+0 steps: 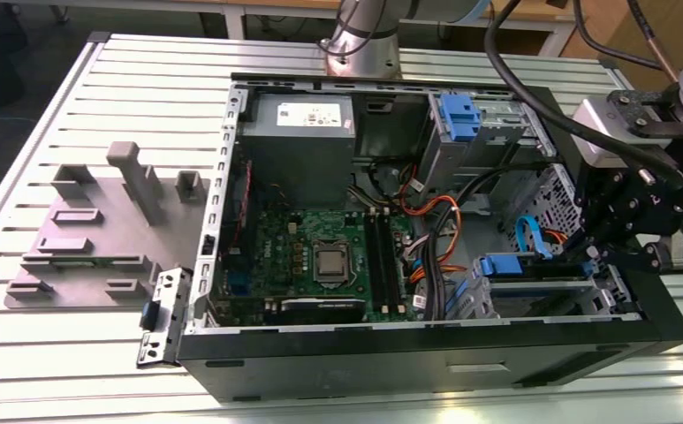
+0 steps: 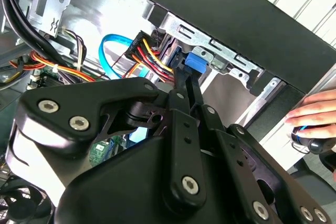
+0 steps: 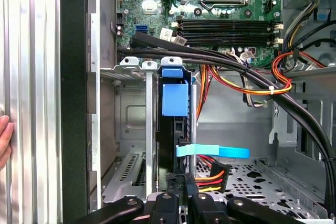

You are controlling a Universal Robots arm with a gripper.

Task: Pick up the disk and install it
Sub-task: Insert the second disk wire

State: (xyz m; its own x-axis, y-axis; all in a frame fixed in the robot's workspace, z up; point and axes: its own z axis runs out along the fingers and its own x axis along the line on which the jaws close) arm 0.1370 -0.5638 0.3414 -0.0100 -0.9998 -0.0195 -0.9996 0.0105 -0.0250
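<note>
One hand beside case in second wrist view; claw at disk.

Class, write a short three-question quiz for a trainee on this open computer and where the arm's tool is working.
1. True or false: the green motherboard lies outside the black open computer case.
2. In the exterior view, the black tool is nearest to: A) the grey power-supply box; B) the metal drive cage at the exterior view's right; C) the grey fixture block on the table.
3. Fill in: in the first wrist view, the flat cable beside the blue-railed disk is ____ in colour.

Key: 1 false; 2 B; 3 light blue.
</note>
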